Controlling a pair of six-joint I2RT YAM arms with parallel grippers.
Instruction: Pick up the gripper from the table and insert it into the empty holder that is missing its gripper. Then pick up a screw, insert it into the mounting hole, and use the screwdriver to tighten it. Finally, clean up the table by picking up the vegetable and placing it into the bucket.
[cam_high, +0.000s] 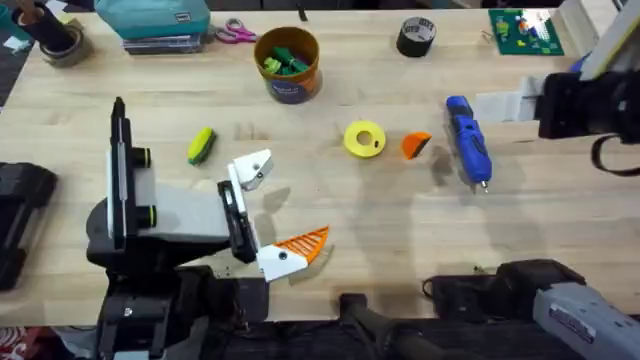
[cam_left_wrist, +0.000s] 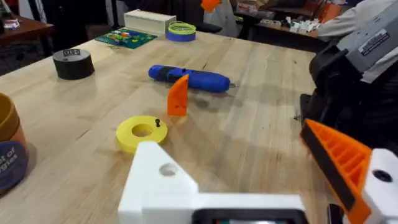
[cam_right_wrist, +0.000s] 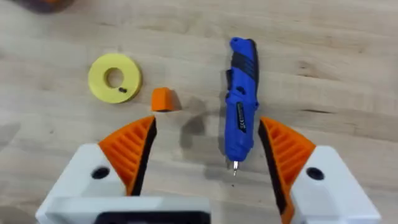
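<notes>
Small orange ribbed plastic fingertip (cam_high: 416, 145) stands on the wood table (cam_high: 400, 230) between the yellow round spool (cam_high: 364, 139) and the blue pen-shaped screwdriver (cam_high: 467, 141). Left gripper (cam_high: 270, 210) spread wide, holding nothing: one white holder (cam_high: 252, 169) bare, the other carries an orange pad. Right gripper (cam_right_wrist: 205, 152) wide open, empty, above the screwdriver. Yellow-green toy vegetable (cam_high: 201, 145) lies on the table, near the yellow-brown bucket (cam_high: 288, 62).

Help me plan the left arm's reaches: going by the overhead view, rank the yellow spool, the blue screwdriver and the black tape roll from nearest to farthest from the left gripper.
Measured from the left gripper:
1. Yellow spool, mid-table, just beyond the gripper.
2. Blue screwdriver, farther toward the right arm's side.
3. Black tape roll, at the table's far edge.
</notes>
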